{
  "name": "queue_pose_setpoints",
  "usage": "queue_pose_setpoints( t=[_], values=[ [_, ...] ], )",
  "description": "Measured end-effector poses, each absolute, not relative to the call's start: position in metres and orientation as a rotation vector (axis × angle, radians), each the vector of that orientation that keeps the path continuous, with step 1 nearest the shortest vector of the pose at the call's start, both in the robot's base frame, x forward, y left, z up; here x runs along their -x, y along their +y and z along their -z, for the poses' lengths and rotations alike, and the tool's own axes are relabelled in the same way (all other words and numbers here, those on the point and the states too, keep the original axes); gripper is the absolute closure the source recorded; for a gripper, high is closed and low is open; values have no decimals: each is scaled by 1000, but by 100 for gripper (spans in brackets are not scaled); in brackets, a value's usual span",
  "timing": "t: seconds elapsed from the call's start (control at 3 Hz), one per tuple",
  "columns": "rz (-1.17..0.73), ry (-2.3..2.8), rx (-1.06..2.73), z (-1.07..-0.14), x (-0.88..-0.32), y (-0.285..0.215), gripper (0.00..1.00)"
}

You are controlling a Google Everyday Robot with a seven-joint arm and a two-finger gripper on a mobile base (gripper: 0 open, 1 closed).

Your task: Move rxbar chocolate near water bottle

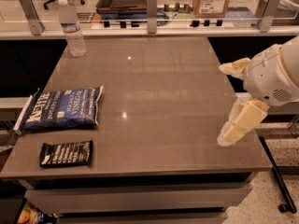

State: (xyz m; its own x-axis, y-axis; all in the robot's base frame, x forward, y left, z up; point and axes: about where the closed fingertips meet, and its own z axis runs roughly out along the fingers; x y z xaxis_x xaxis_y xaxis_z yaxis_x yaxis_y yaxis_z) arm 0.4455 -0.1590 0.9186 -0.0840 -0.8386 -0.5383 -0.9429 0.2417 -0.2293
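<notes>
The rxbar chocolate (pixel 66 153) is a flat black wrapper with white text, lying at the table's front left corner. The water bottle (pixel 74 29) stands upright at the far left corner, clear with a white cap. My gripper (pixel 222 105) hangs over the table's right edge, far from both. It is open and empty, with one cream finger (pixel 235 67) above and the other lower down, wide apart.
A blue Kettle chip bag (pixel 60 108) lies on the left side, just behind the bar. The grey table (pixel 154 92) has a glass rail with metal posts (pixel 151 6) along its far edge. A cardboard box (pixel 212 0) and a tray stand beyond the rail.
</notes>
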Motion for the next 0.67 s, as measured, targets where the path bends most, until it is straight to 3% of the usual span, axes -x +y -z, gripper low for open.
queue_pose_setpoints(
  t=[0.67],
  values=[
    [-446, 1823, 1515, -880, -438, -115, 0]
  ],
)
